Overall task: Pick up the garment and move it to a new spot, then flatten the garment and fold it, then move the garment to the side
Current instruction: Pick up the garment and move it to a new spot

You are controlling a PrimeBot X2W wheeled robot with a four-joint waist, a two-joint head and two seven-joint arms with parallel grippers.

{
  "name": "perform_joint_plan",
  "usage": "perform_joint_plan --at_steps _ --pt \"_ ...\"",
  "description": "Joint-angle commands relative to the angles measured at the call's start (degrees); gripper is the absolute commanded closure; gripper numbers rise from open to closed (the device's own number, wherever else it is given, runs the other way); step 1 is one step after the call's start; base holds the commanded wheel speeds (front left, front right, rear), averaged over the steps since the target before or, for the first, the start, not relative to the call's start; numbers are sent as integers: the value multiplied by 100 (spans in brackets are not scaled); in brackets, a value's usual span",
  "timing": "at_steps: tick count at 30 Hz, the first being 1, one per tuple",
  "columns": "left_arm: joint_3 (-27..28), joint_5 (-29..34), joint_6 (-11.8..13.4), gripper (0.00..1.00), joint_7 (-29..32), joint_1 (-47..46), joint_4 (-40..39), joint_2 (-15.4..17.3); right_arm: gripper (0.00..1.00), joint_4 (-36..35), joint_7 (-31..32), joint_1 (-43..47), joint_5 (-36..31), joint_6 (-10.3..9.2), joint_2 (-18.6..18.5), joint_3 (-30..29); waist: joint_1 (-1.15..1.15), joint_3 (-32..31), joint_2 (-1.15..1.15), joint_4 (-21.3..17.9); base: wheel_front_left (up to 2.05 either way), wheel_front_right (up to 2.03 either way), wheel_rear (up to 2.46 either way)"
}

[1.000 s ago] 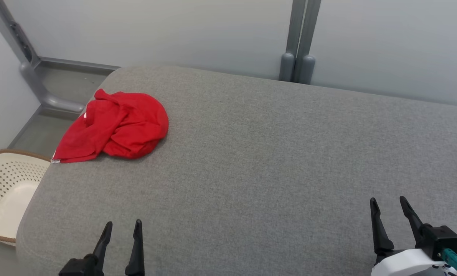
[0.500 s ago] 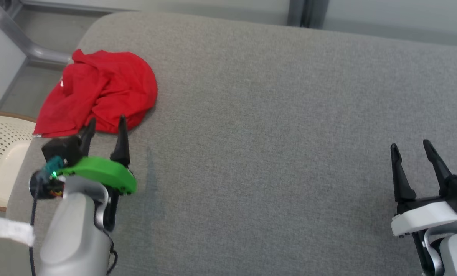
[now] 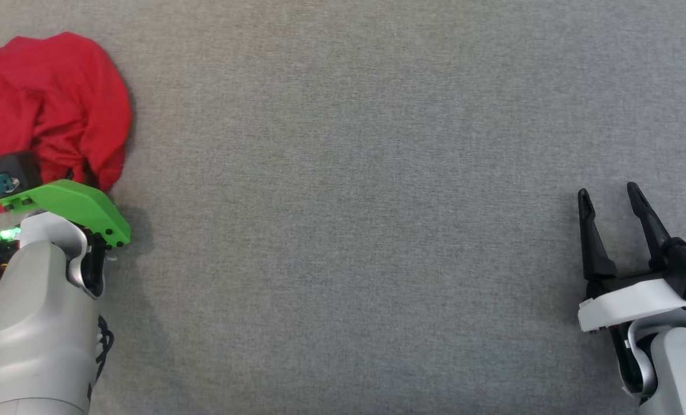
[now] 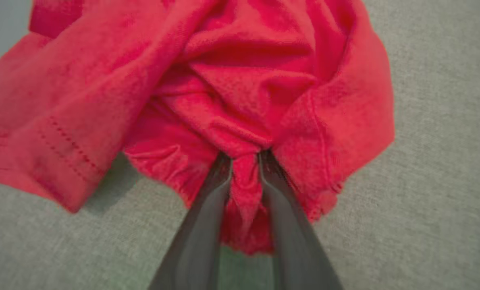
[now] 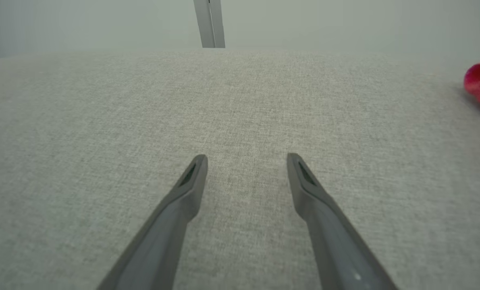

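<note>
Left arm pose: the pale grey left arm [image 3: 31, 323] rises from the lower left corner of the head view, wrist under a green cover [image 3: 72, 202], and reaches to the near edge of the garment [image 3: 49, 98].
Left end effector [image 4: 244, 161]: nearly closed, its two dark fingers [image 4: 207, 209] pinching a bunched fold of the garment between them.
Right arm pose: the right arm [image 3: 677, 363] sits low at the lower right of the head view under a white cover [image 3: 630, 300], fingers pointing up that view.
Right end effector [image 3: 606, 190]: spread wide, holding nothing, above bare counter [image 3: 348, 202] and well apart from the garment.
Garment position: at the far left of the head view, lying on the counter.
Garment material: red knit cloth, crumpled into soft rounded folds, with a stitched hem at one edge in the left wrist view.
Counter surface: grey woven fabric, flat, finely flecked.
</note>
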Motion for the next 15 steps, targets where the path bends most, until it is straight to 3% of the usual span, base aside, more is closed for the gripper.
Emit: perform_joint_plan --at_steps 1,8,15 --pt "-81 -13 -68 100 58 61 131 -66 0 43 -14 53 32 -6 44 -22 -1 -82 0 -229 0 0 0" --pt "-399 -172 -242 100 -44 266 -339 -15 0 206 -14 314 27 -6 293 -69 -1 -829 0 -205 0 0 0" --pt "-1535 -1040 -243 100 613 980 -2645 -47 0 290 -14 670 -3 -6 510 -178 -1 -1682 0 -296 0 0 0"
